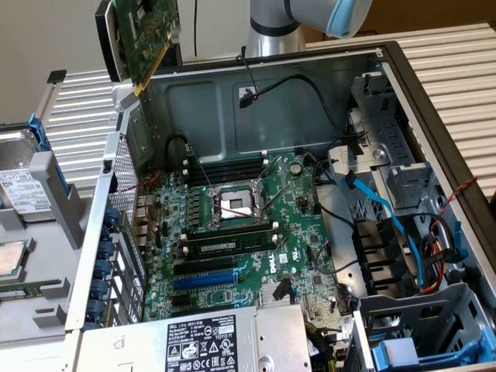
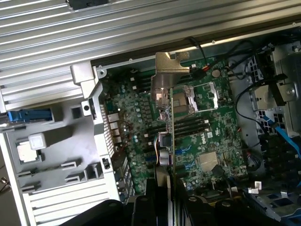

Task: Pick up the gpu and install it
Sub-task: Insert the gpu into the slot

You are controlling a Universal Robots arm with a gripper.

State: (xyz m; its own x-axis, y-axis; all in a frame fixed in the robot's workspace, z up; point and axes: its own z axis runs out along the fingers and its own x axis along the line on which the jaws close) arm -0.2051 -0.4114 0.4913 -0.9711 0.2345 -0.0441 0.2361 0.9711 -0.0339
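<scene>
Above the case wall [image 1: 201, 108], gpu [image 1: 143, 35]; cables [image 1: 306, 77] inside.

The gpu [image 1: 146, 37] showed a matt green circuit board and a bright bare-metal bracket [image 2: 165, 70], the motherboard [image 1: 240, 232] was the same dull green laminate, the computer case [image 1: 209, 101] was grey sheet metal with a soft sheen, its slot clips [image 1: 101, 267] were smooth blue plastic, and the power supply [image 1: 275, 341] carried a paper-like label [image 1: 194, 349].

Your exterior cam sits above the motherboard [image 1: 302, 225], angled down into the case [image 1: 209, 108], mid-range. Wrist cam looks down along the gpu [image 2: 162, 89] edge onto it. Both views share the motherboard.
</scene>
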